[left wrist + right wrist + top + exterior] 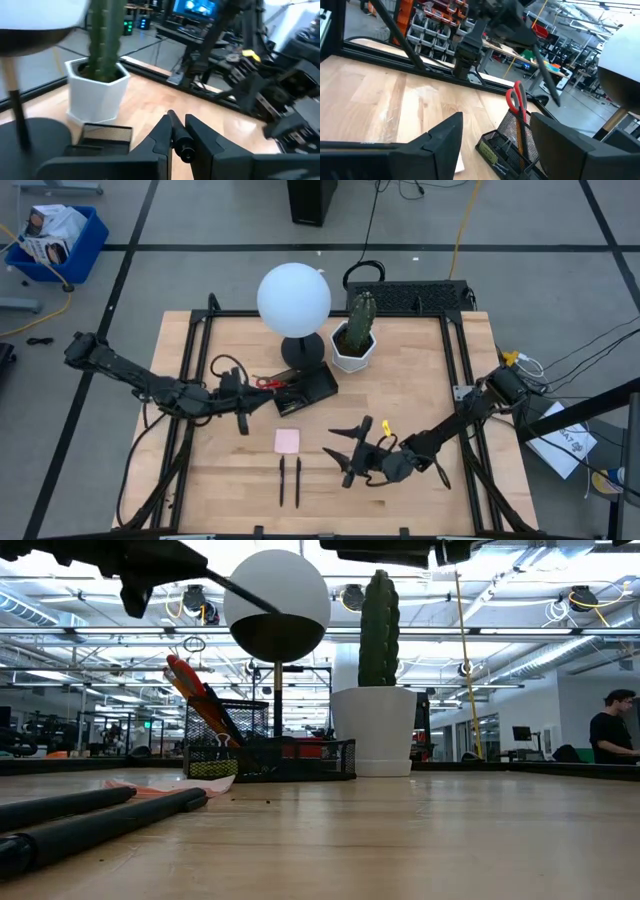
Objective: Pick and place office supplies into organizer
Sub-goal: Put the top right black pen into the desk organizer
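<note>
Hands at work, organizer partly filled.

Left hand (pixel 243 418) clamped on a slim black pen (pixel 179 135), hovering just beside the organizer (pixel 305 391); right hand (pixel 352 451) spread wide and empty above the worktop (pixel 420 395), near the pink sticky-note pad (pixel 287 441). Red-handled scissors (pixel 516 102) already upright in the mesh organizer, orange pencils (pixel 205 700) beside them. Outward from there: two more black pens (pixel 290 480) lying side by side on the worktop just past the pad, well apart from the tray. Cactus pot (pixel 354 345) and lamp (pixel 294 300) behind the organizer. By the look of it, roughly halfway: held pen, pad and two pens left to place.
</note>
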Controlling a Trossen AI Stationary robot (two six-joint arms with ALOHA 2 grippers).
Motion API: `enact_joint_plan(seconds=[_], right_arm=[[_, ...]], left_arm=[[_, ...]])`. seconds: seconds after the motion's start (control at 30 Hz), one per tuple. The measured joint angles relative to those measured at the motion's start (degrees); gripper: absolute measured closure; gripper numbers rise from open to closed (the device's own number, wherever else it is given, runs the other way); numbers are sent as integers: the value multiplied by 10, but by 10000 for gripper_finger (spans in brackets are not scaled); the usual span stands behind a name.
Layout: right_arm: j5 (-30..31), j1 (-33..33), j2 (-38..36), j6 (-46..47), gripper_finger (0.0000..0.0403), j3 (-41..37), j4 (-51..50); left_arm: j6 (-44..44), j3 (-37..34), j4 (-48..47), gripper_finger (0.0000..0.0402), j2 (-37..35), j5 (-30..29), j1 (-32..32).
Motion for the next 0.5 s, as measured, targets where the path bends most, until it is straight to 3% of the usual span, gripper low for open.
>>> enact_joint_plan(seconds=[0.33, 0.5], right_arm=[[0, 4, 0, 1, 180, 0, 0], [0, 3, 0, 2, 185, 0, 0]], left_arm=[[-83, 0, -150, 360, -55, -20, 72], [-121, 0, -195, 360, -51, 14, 117]])
